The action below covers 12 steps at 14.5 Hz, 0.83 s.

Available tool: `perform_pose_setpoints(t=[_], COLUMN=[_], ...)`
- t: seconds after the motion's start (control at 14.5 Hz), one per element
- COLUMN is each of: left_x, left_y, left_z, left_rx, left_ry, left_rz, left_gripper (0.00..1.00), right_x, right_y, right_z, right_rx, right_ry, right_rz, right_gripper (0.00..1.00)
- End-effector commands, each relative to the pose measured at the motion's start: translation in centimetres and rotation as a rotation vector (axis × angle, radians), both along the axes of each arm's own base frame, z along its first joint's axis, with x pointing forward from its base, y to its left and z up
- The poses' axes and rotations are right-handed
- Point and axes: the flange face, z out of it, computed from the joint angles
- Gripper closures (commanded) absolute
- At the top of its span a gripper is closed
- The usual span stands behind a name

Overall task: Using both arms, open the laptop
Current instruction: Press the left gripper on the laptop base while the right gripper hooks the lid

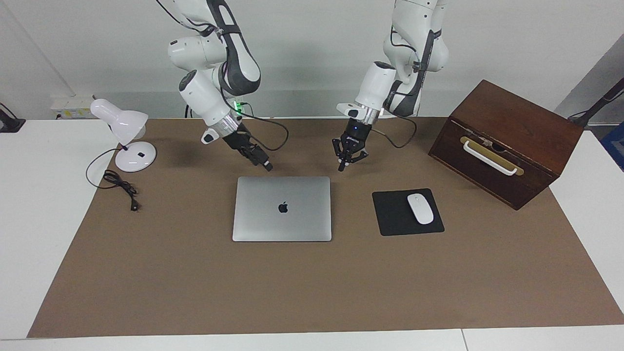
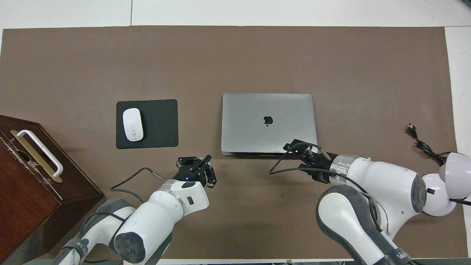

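The laptop [image 1: 282, 208] [image 2: 268, 123] lies shut and flat on the brown mat, its dark logo facing up. My left gripper [image 1: 341, 167] [image 2: 198, 165] hangs low over the mat, just off the laptop's corner that is nearer to the robots at the left arm's end. It is shut, tips together and links splayed, and holds nothing. My right gripper [image 1: 267, 166] [image 2: 290, 144] points down at a slant over the laptop's edge nearer to the robots, toward the right arm's end. Neither gripper touches the laptop.
A black mouse pad [image 1: 390, 214] with a white mouse [image 1: 420, 208] lies beside the laptop toward the left arm's end. A tilted wooden box [image 1: 507, 141] stands past it. A white desk lamp [image 1: 122, 131] and its cord [image 1: 119, 185] are at the right arm's end.
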Motion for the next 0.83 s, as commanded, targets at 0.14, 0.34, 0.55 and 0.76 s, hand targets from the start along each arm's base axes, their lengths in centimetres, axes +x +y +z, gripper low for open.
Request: perform_pose_setpoints(t=[0.14, 0.34, 0.55, 0.76], left_x=[-0.5, -0.5, 0.1, 0.9], left_y=[0.3, -0.2, -0.9, -1.6], left_z=[-1.1, -3.5, -3.3, -3.4], left_rx=[-0.044, -0.049, -0.056, -0.060], left_ry=[-0.038, -0.044, -0.051, -0.056], left_rz=[0.008, -0.002, -0.004, -0.005], left_gripper=[1.00, 1.00, 1.00, 1.00], right_x=[0.0, 0.2, 0.2, 0.6], right_y=[-0.1, -0.3, -0.3, -0.2], right_z=[-1.0, -1.4, -1.6, -1.7], right_rx=[-0.015, -0.031, -0.036, -0.037], right_ry=[-0.016, -0.026, -0.030, -0.029], right_rz=[0.012, 0.013, 0.018, 0.018], right_gripper=[0.00, 0.00, 0.00, 0.00])
